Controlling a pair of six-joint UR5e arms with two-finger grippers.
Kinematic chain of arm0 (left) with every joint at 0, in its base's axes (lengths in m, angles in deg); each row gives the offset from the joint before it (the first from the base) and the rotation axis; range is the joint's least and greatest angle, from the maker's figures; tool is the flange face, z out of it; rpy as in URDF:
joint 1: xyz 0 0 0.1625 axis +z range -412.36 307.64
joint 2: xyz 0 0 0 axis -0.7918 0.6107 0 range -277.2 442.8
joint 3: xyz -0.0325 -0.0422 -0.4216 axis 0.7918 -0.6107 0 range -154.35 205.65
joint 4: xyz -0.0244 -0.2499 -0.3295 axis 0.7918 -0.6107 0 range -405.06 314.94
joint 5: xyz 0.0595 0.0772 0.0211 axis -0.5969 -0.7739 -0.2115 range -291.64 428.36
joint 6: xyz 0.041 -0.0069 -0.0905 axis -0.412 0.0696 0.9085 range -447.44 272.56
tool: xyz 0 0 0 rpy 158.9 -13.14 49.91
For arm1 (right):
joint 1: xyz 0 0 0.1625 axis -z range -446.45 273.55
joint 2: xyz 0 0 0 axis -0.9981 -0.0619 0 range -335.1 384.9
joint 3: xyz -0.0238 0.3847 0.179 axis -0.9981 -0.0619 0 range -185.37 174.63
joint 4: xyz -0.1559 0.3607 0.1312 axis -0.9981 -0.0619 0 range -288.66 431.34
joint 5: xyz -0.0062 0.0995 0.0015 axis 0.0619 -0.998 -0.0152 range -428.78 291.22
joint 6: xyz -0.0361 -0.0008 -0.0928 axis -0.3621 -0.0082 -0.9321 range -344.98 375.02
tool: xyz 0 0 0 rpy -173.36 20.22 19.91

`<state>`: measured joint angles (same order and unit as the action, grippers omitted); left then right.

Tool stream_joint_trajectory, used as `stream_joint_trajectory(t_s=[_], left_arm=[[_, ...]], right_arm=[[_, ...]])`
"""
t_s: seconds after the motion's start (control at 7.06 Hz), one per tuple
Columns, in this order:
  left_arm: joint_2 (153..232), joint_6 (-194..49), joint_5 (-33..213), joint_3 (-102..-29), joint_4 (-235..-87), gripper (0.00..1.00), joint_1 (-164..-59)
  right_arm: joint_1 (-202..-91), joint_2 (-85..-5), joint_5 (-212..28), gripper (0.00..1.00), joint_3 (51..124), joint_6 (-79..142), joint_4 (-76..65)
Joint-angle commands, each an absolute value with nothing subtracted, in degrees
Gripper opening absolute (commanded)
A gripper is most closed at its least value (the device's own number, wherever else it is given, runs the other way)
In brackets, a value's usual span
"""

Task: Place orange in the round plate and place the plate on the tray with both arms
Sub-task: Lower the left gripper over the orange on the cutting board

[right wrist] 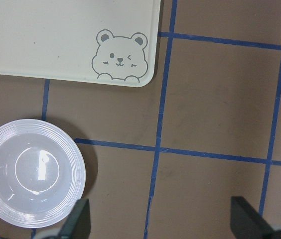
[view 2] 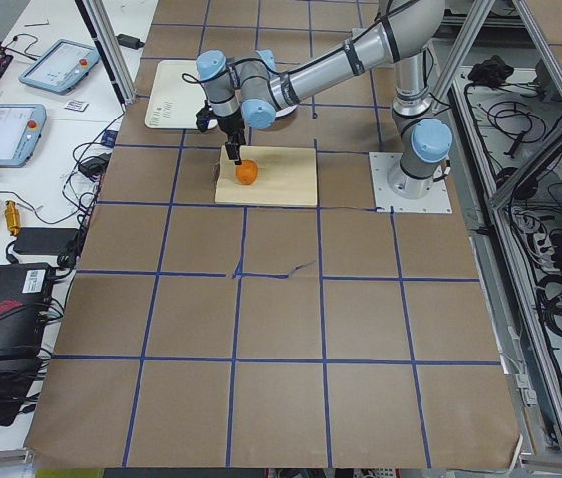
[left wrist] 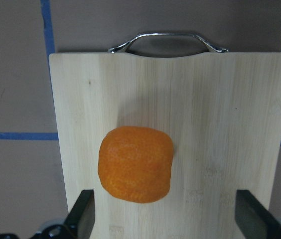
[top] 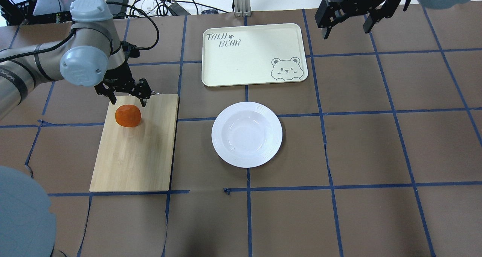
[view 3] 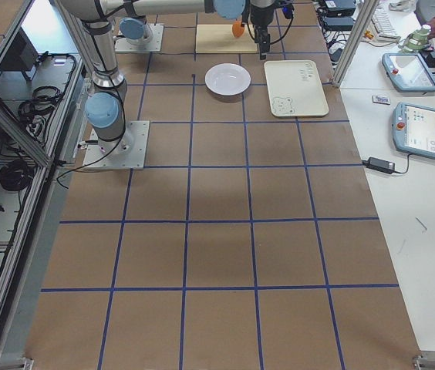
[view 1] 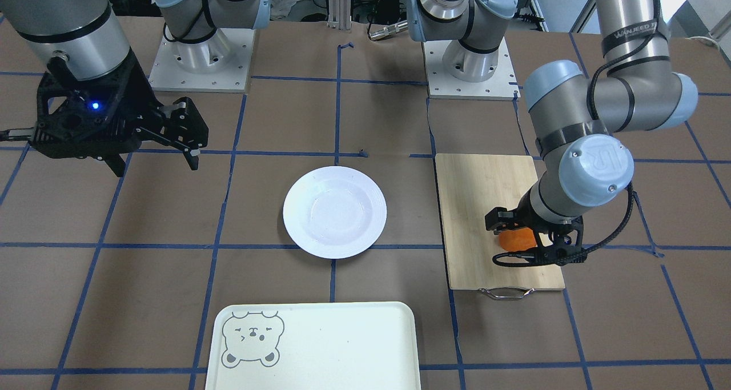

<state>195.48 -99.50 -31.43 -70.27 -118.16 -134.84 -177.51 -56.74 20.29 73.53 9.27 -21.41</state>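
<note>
The orange (top: 128,115) lies on a bamboo cutting board (top: 139,155), near the board's far end. My left gripper (top: 128,102) hangs open just over it. In the left wrist view the orange (left wrist: 136,164) sits between the spread fingers (left wrist: 80,219), closer to the left one and touching neither. The white round plate (top: 246,134) stands empty mid-table. Beyond it lies the cream tray (top: 252,53) with a bear outline, also empty. My right gripper (top: 348,23) is open and holds nothing, raised beside the tray's right end. In the right wrist view, plate (right wrist: 31,185) and tray (right wrist: 56,40) lie below it.
The cutting board (view 1: 485,201) has a metal handle (view 1: 505,293) at its far end. Brown paper with blue tape lines covers the table. Both arm bases (view 1: 200,64) stand at the robot's edge. Cables and tablets (view 2: 7,134) lie on a side bench beyond the tray.
</note>
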Motion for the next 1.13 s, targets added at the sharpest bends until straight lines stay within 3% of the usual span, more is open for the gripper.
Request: stream_joint_trajectory(t_s=[0.0, 0.42, 0.57, 0.71, 0.85, 0.99], left_arm=[[198.02, -102.64, -34.88, -70.5, -119.06, 1.0, -134.71], [198.81, -102.3, -36.49, -70.68, -120.3, 1.0, -134.71], [198.9, -102.29, -36.4, -70.68, -120.29, 0.87, -134.71], [198.9, -102.21, -36.49, -70.59, -120.29, 0.56, -134.71], [198.9, -101.94, -36.4, -70.59, -120.29, 0.28, -134.71], [198.9, -101.51, -36.4, -70.33, -120.21, 0.19, -134.71]], right_arm=[[-177.59, -57.1, 20.34, 1.0, 73.56, 12.79, -20.87], [-177.51, -56.92, 19.64, 1.0, 73.65, 12.47, -21.12], [-177.51, -56.92, 19.64, 1.0, 73.65, 12.38, -21.21], [-177.51, -56.84, 19.55, 0.9, 73.65, 12.12, -21.65], [-177.51, -56.92, 19.81, 0.9, 73.65, 12.12, -21.13], [-177.51, -56.92, 19.72, 0.9, 73.65, 12.2, -21.04]])
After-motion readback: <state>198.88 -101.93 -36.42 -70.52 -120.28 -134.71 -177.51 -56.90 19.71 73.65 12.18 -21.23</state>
